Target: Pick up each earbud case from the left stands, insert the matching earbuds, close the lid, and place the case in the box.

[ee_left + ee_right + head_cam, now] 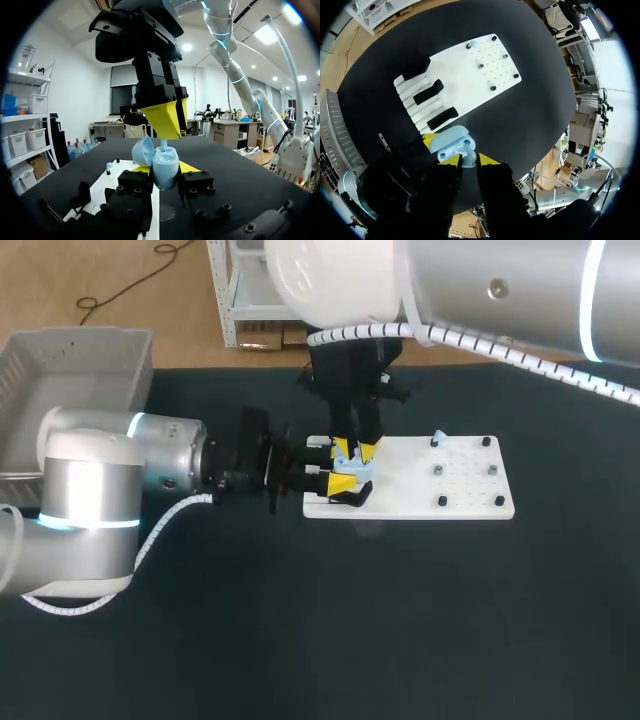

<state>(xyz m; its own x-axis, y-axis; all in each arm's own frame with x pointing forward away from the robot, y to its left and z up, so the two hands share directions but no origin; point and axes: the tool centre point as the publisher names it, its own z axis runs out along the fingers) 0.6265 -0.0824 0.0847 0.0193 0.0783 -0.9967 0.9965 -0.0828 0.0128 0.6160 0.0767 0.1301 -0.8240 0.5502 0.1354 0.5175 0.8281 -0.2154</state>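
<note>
Tabletop (400,620) black, bearing white stand board (462,502).

Earbud case (352,476) over board's (455,495) left end; box (62,362) far left.

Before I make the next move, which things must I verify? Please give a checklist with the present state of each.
1. The left hand grips the case from both sides: ok.
2. The lid is open: ok.
3. The right hand holds an earbud directly above the case: ok.
4. That earbud is fully seated in its socket: cannot tell, the fingers hide it.
5. The second earbud waits on the white board: ok.
</note>
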